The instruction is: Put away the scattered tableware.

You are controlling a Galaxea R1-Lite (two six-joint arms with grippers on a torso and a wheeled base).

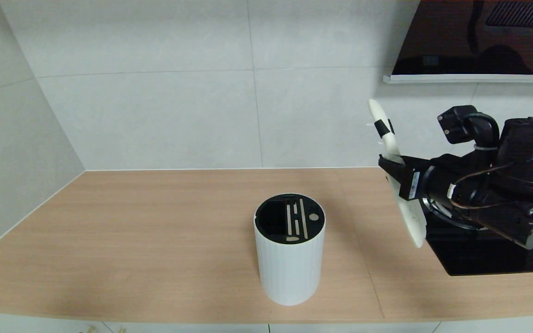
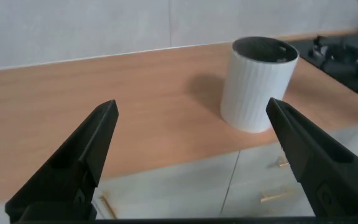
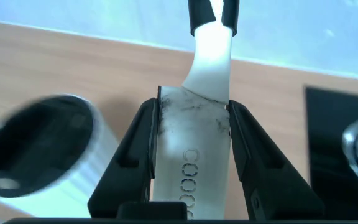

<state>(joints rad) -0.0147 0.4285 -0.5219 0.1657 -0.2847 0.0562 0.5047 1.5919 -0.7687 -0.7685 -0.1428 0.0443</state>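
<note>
The wooden countertop (image 1: 132, 231) is found open to the left of the white holder (image 1: 289, 268), as far as the side wall (image 1: 7, 138) and the far wall (image 1: 155, 115). The holder is set upright at the middle, near the front edge. It is parted from the black cooktop (image 1: 474, 259) on the right by a bare strip. Room above the cooktop's left edge is taken up by the right gripper (image 1: 398, 178) and the white utensil (image 1: 407, 212) clamped in it, tilted with its tip down. Height at the far right is limited by the range hood (image 1: 479, 41). The space straight above the holder's slotted top is unobstructed. The left gripper (image 2: 191, 107), jaws spread wide, is seen before the near edge, left of the holder.
</note>
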